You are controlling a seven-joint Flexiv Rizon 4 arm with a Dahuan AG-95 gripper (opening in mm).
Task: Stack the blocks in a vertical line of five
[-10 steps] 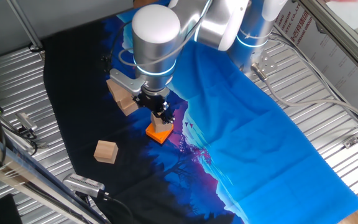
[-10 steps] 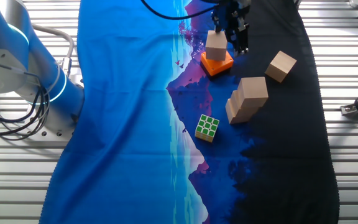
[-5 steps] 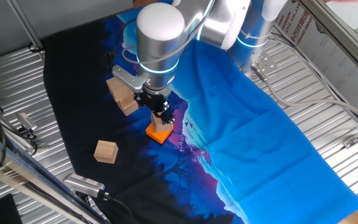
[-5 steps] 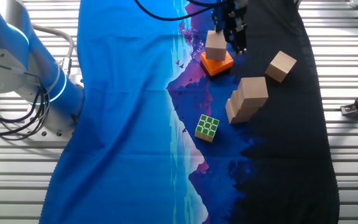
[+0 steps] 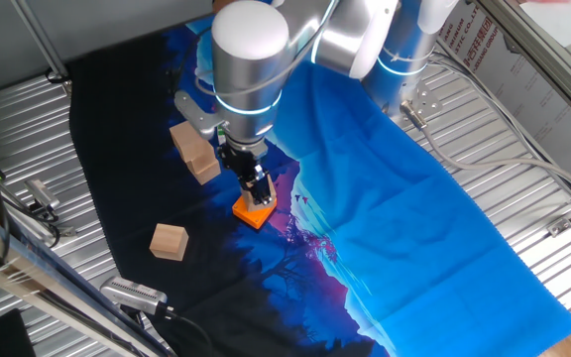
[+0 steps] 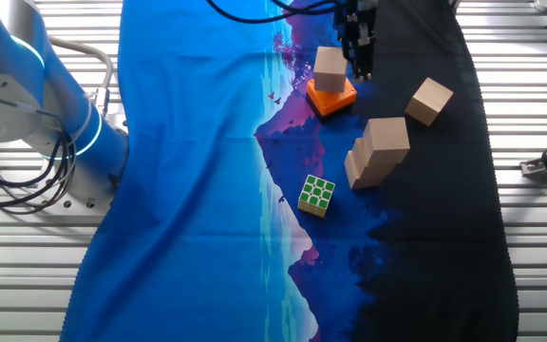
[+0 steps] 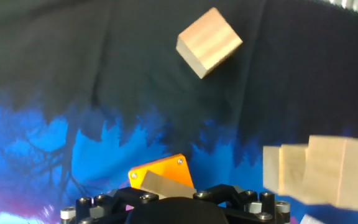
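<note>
Hand view looks down past the black base of the gripper (image 7: 179, 208) onto a pale wooden block (image 7: 166, 185) sitting on the flat orange square (image 7: 159, 172). Only a sliver of that block's top shows above the gripper body, and the fingers themselves show at the bottom edge, spread wide apart. In the other fixed view the gripper (image 6: 360, 59) hangs just beside the same block (image 6: 330, 68), at its right edge and a little above it, with nothing seen clamped. Its dark fingers overlap there, and the gap between them cannot be made out.

The blocks are plain light tan cubes with smooth, unpainted faces and faint grain. One stands on the orange square (image 6: 331, 98) where the purple of the cloth meets the black. A loose cluster of blocks (image 6: 376, 152) leans together on the black part of the cloth (image 6: 444, 218), near the orange square. A single block (image 6: 429, 101) lies apart from both, tilted corner-on in the hand view (image 7: 209, 42).

A small green-and-white puzzle cube (image 6: 316, 195) rests on the blue area, well clear of the blocks. The arm's silver wrist (image 5: 250, 61) hides part of the cluster in one fixed view.
</note>
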